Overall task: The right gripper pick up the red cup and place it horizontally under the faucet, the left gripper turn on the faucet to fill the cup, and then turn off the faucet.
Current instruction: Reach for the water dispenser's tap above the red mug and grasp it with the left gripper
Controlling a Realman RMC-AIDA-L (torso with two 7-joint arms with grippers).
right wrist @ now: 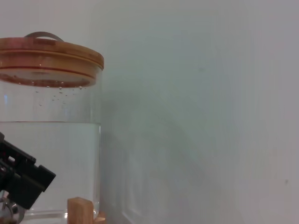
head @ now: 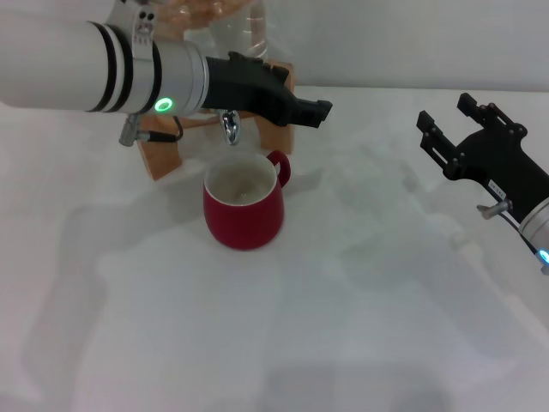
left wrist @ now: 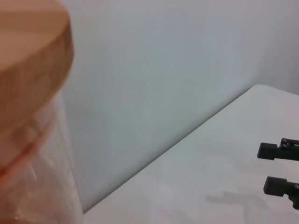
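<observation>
The red cup [head: 244, 206] stands upright on the white table, handle to the back right, its white inside showing. The chrome faucet [head: 230, 127] hangs just above its rim, on the glass jar [head: 233, 30] in the wooden stand [head: 161, 154]. My left gripper [head: 316, 112], on the arm with the green light, reaches across the stand right over the faucet; it also shows in the right wrist view [right wrist: 23, 179]. My right gripper [head: 446, 112] is open and empty, well to the right of the cup; it also shows in the left wrist view [left wrist: 264, 169].
The jar [right wrist: 46, 154] holds water under a wooden lid [right wrist: 46, 60]. The lid [left wrist: 32, 56] is close in the left wrist view. A pale wall stands behind the table [head: 283, 343].
</observation>
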